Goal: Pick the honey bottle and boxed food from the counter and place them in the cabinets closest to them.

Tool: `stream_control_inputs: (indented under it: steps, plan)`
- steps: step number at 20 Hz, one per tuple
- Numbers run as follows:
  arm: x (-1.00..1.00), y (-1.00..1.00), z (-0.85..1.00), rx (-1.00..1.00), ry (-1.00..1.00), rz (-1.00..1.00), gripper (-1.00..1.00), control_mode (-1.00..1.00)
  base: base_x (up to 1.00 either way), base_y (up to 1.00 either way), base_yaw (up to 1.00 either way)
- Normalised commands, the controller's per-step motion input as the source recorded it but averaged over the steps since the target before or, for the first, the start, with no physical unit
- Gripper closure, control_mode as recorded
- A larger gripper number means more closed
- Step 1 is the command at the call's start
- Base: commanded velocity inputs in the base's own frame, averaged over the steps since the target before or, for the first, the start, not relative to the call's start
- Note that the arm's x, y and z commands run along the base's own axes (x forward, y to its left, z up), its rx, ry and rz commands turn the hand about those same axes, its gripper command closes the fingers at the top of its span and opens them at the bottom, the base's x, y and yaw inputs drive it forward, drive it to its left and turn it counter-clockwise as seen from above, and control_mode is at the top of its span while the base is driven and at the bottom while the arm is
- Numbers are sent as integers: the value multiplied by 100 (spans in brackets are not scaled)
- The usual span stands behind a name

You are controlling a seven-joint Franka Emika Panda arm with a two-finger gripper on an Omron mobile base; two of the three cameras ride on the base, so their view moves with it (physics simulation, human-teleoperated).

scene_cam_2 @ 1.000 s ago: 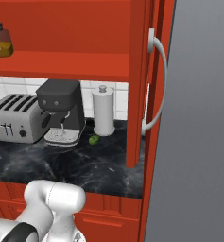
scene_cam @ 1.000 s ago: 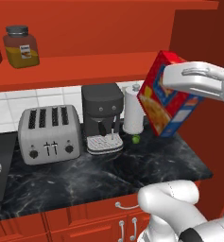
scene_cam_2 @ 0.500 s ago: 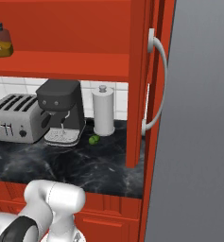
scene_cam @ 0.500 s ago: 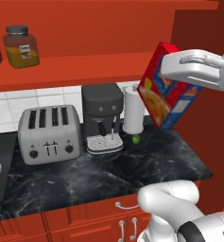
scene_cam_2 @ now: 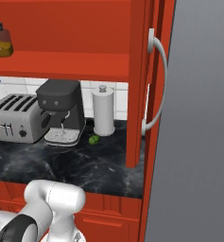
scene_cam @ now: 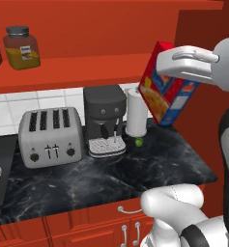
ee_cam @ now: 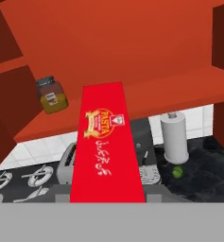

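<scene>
The box (scene_cam: 165, 87) is pinched in the claw (scene_cam: 160, 72), whose jaws are pressed tight against its sides, and is held tilted in the air above the right end of the table (scene_cam: 150, 166), level with the open cabinet. Just below it stand the towel roll (scene_cam: 136, 113) and a lime (scene_cam: 139, 142); the coffee maker (scene_cam: 104, 119) and toaster (scene_cam: 49, 136) lie further left. The shelf (scene_cam: 77, 70) is seen ahead of the box, with the honey bottle (scene_cam: 21, 47) already set at its far left. For the step in hand, the box should be levelled upright, carried forward over the shelf edge, lowered until its base is seated, and only then released, well apart from the bottle
</scene>
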Motion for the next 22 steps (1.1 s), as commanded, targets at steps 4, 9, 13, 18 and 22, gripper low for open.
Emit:
stream_control_inputs:
  steps: [4,9,13,18,22]
  plan:
    - [34,0,0,-2,-3,0,100,-100,0,0,0]
    - [35,0,0,-2,-5,0,100,-100,0,0,0]
    - [33,0,0,-3,-5,0,100,-100,0,0,0]
    - [33,0,0,-2,-4,0,100,-100,0,0,0]
    - [30,0,-1,-2,-2,0,100,-100,0,0,0]
